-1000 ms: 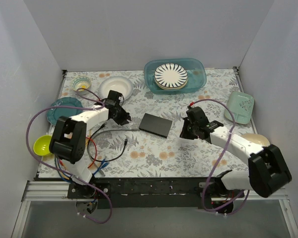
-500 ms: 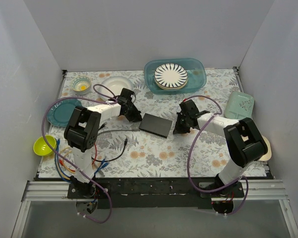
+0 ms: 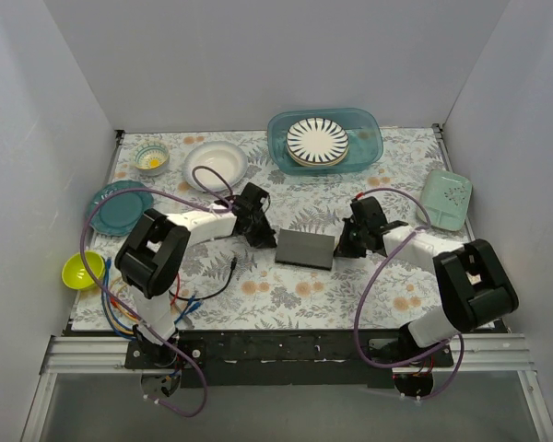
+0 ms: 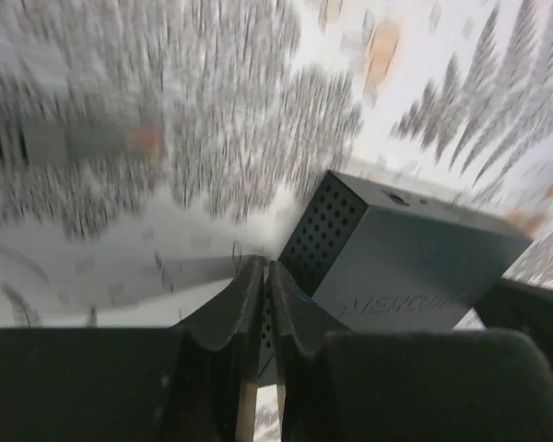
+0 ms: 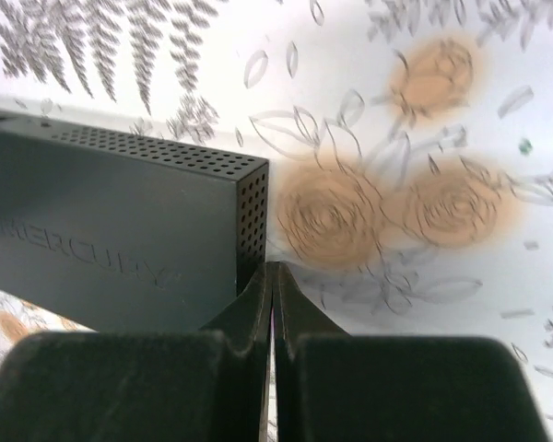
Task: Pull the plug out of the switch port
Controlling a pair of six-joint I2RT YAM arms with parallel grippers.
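The switch (image 3: 306, 249) is a flat matte black box lying in the middle of the floral table, its long sides nearly parallel to the front edge. My left gripper (image 3: 267, 239) is shut and empty, its tips against the switch's left end. In the left wrist view the shut tips (image 4: 265, 269) touch the perforated end of the switch (image 4: 415, 253). My right gripper (image 3: 344, 247) is shut and empty at the right end. In the right wrist view its tips (image 5: 273, 269) sit at the corner of the switch (image 5: 111, 230). A thin black cable ends free (image 3: 233, 264) left of the switch. The sockets are hidden.
A teal bin (image 3: 369, 124) holding a striped plate stands at the back. A white bowl (image 3: 216, 161), a small patterned bowl (image 3: 151, 158), a teal plate (image 3: 120, 204) and a yellow bowl (image 3: 81, 269) stand on the left. A green tray (image 3: 445, 198) lies at the right. Coloured wires (image 3: 189, 302) lie front left.
Both grippers closed in on the switch's two ends. The switch turned from slanted to nearly square with the table and shifted a little nearer and to the right.
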